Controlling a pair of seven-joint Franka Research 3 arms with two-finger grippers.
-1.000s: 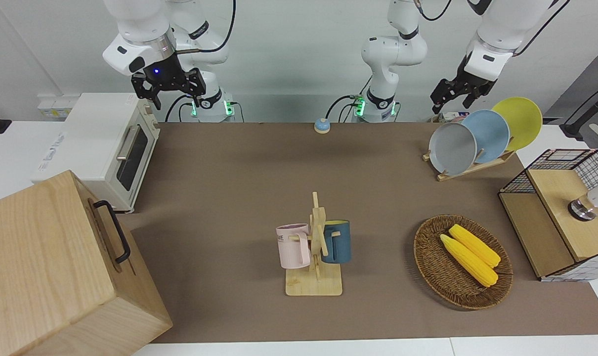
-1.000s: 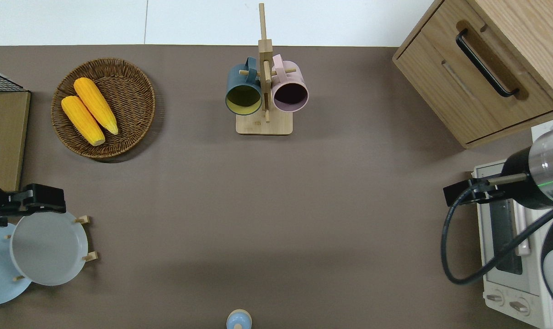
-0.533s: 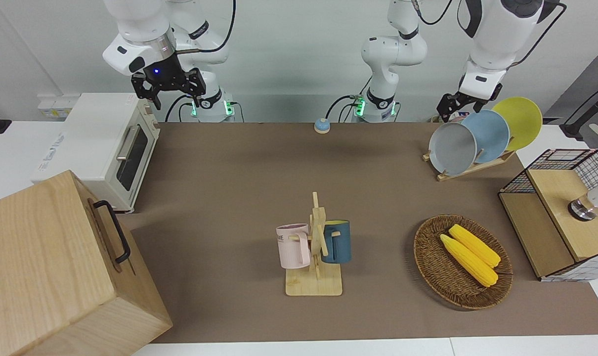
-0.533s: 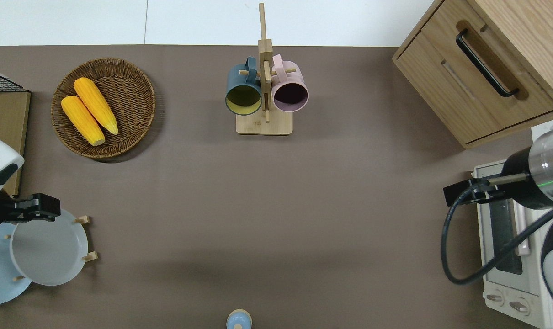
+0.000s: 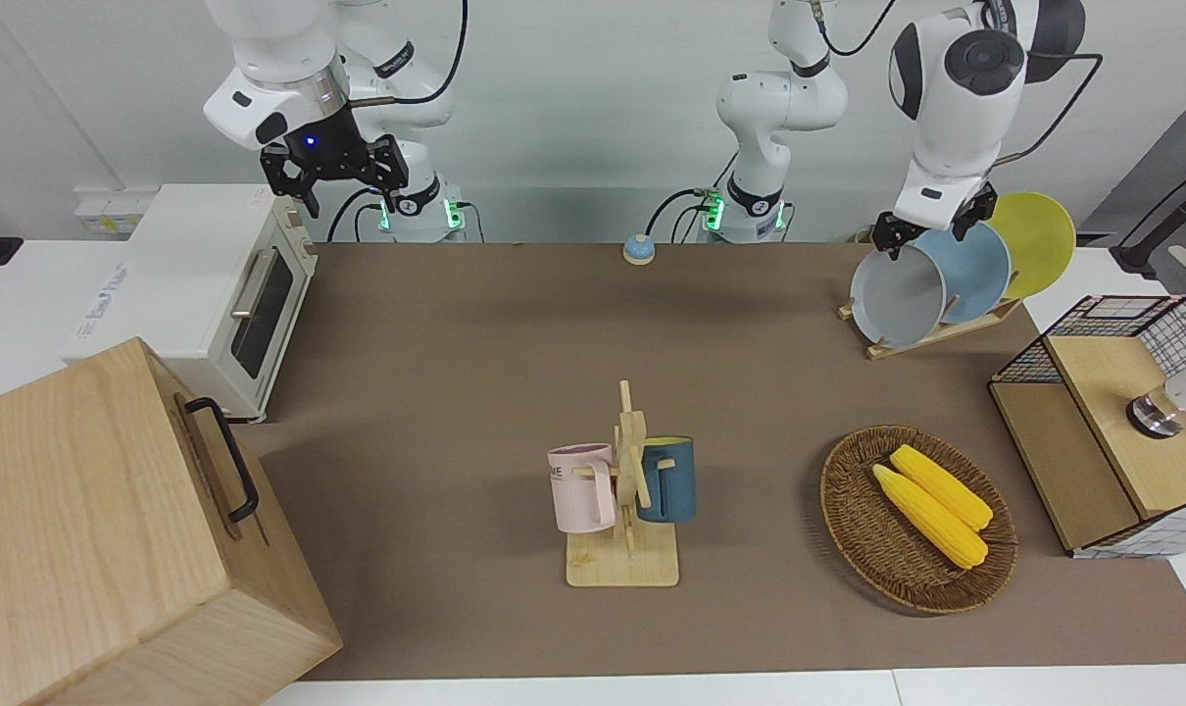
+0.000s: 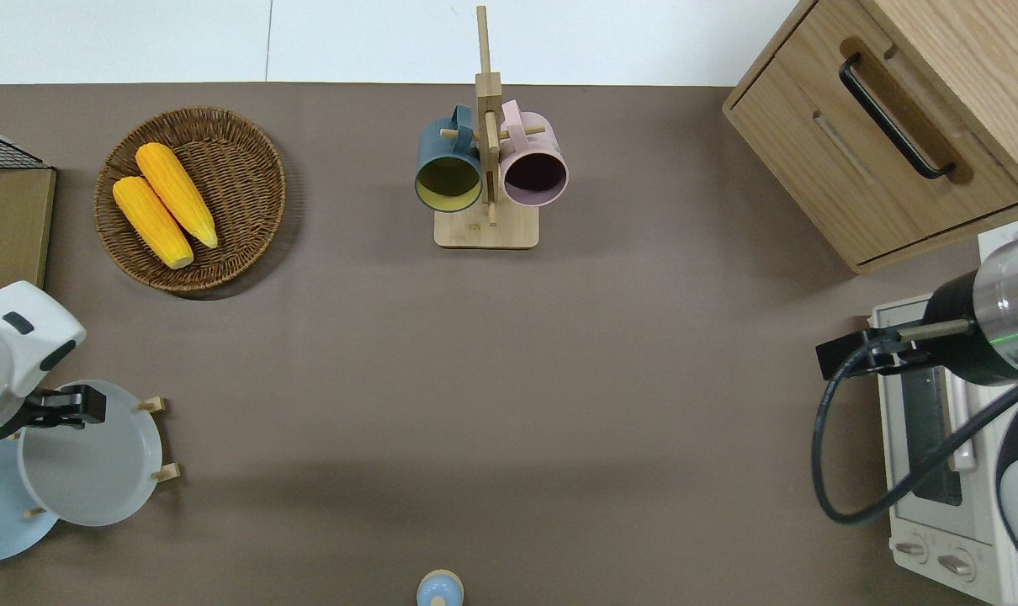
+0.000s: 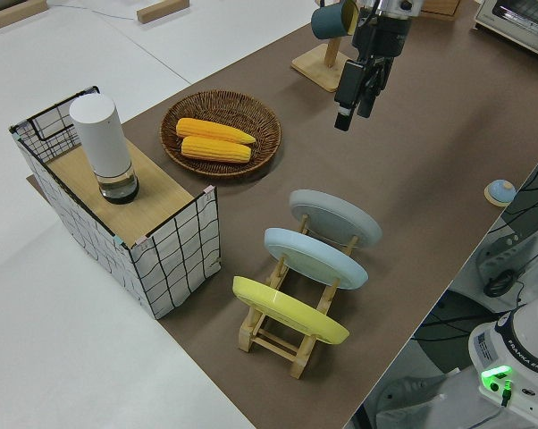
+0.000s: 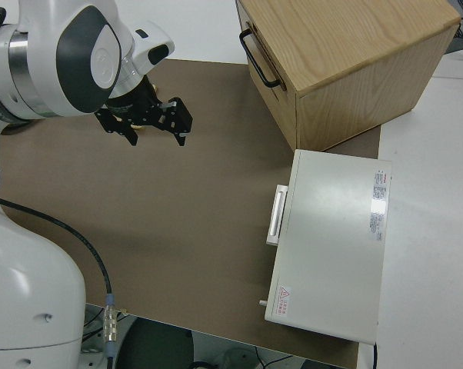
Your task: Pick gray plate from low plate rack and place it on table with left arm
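Observation:
The gray plate (image 5: 897, 294) leans in the slot of the low plate rack (image 5: 936, 333) farthest from the robots, at the left arm's end of the table (image 5: 515, 333). It also shows in the overhead view (image 6: 88, 467) and in the left side view (image 7: 336, 219). My left gripper (image 5: 924, 227) is open and empty. It hangs just above the upper rims of the gray plate and the sky-blue plate (image 5: 975, 270). In the overhead view the left gripper (image 6: 59, 410) is over the gray plate's farther edge. My right arm is parked, its gripper (image 5: 333, 186) open.
A yellow plate (image 5: 1039, 240) fills the rack's slot nearest the robots. A wire basket with a wooden lid (image 5: 1112, 422) stands beside the rack. A wicker basket with corn (image 5: 916, 520), a mug stand (image 5: 624, 490), a toaster oven (image 5: 211, 294) and a wooden cabinet (image 5: 113, 529) are on the table.
My left arm has swung in and come down, bringing the open gripper from above and beside the rack to just over the gray plate's rim. The plates and right arm have not moved.

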